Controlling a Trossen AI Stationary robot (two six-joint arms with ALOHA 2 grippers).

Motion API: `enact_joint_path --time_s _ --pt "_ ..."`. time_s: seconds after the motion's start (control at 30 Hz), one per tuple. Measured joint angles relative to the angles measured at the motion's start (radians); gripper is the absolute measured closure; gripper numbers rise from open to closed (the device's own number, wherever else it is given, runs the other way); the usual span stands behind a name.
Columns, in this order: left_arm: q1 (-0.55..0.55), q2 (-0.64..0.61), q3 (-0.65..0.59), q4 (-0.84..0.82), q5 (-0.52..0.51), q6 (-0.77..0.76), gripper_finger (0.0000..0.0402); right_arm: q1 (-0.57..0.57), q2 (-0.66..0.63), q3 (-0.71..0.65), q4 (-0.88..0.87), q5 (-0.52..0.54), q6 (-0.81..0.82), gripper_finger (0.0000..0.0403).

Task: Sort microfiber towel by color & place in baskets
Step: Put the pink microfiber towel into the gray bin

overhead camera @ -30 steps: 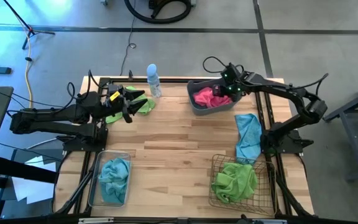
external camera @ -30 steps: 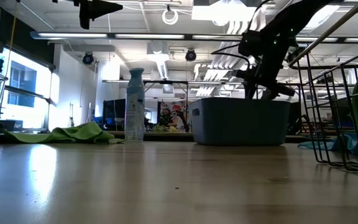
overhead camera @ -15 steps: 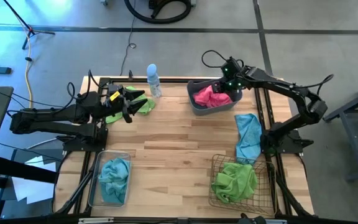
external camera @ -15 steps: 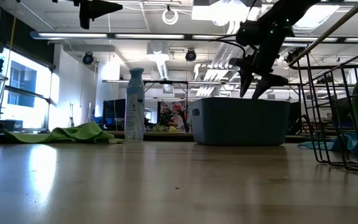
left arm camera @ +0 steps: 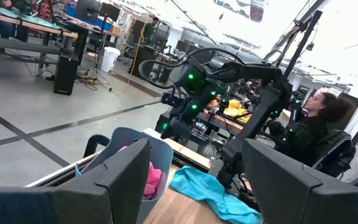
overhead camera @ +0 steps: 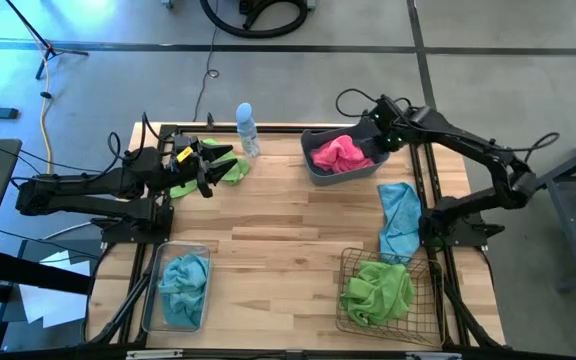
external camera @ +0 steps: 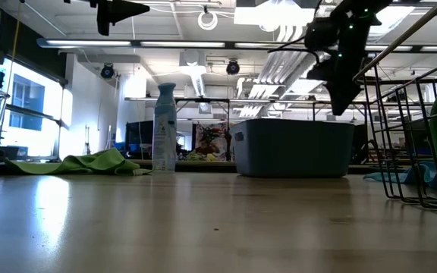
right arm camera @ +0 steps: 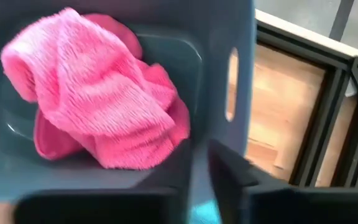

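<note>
Pink towel [overhead camera: 340, 153]: you will find it bunched inside the grey-blue tub [overhead camera: 313, 165] at about one o'clock on the table [overhead camera: 278, 240]; nothing grips it
Grey-blue tub: stands at the far edge, right of centre; in the low view its wall hides the contents
Right gripper [overhead camera: 376, 127]: you have it above the tub's far right corner, clear of the pink towel; in its own wrist view the two fingers stand close together with only a narrow gap, holding nothing
Left gripper [overhead camera: 208, 170]: it hovers at ten o'clock over a green towel [overhead camera: 230, 172] lying flat on the table; fingers spread wide apart in its wrist view, nothing between them
Teal towel, loose [overhead camera: 399, 220]: draped along the table's right edge at three o'clock, between the tub and the wire basket [overhead camera: 348, 265], in no container
Wire basket: at five o'clock, holding a crumpled green towel [overhead camera: 378, 290]
Clear bin [overhead camera: 150, 300]: at seven o'clock, with a teal towel [overhead camera: 185, 285] inside
Bottle with blue top [overhead camera: 247, 128]: upright at eleven o'clock, just beside the flat green towel
Person [left arm camera: 319, 134]: seated beyond the table, seen in the left wrist view only
</note>
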Motion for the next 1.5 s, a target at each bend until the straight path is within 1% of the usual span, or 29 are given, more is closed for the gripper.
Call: enact_joint_path --time_s 0.03,0.07,0.17,0.27,0.33,0.43,0.57,0.77,0.87,1.13,1.3,1.5 --pt "0.000 0.000 0.000 0.000 0.000 0.000 0.0159 0.000 -0.019 -0.020 0.005 0.001 0.004 0.0380" --pt "0.000 0.000 0.000 0.000 0.000 0.000 0.0159 0.000 -0.039 -0.045 0.016 0.001 0.005 0.0390" --pt "0.000 0.000 0.000 0.000 0.000 0.000 0.0159 0.000 -0.100 -0.121 0.027 -0.009 0.043 0.0387" --pt "0.000 0.000 0.000 0.000 -0.002 0.000 0.0159 0.000 -0.164 -0.181 0.084 -0.060 0.059 0.0400" --pt "0.000 0.000 0.000 0.000 -0.011 0.000 0.0159 0.000 -0.197 -0.193 0.133 -0.086 0.086 0.0398" --pt "0.000 0.000 0.000 0.000 -0.031 0.000 0.0159 0.000 -0.221 -0.193 0.162 -0.085 0.098 0.0402" --pt "0.000 0.000 0.000 0.000 -0.032 -0.001 0.0159 0.000 -0.201 -0.194 0.167 -0.081 0.105 0.0402" --pt "0.000 0.000 0.000 0.000 -0.031 -0.028 0.0159 0.000 -0.101 -0.195 0.192 -0.114 0.087 0.0402" --pt "0.000 0.000 0.000 0.000 -0.031 -0.029 0.0159 0.000 -0.073 -0.195 0.186 -0.118 0.085 0.0402" --pt "0.000 0.000 0.000 0.000 -0.031 -0.028 0.0159 0.001 -0.078 -0.195 0.092 -0.114 0.060 0.0403" --pt "0.000 0.000 0.000 0.000 -0.031 -0.028 0.0159 0.020 -0.079 -0.195 0.058 -0.140 0.060 0.0403" --pt "0.000 0.000 0.000 0.000 -0.031 -0.027 0.0159 0.064 -0.079 -0.195 0.057 -0.178 0.083 0.0403"
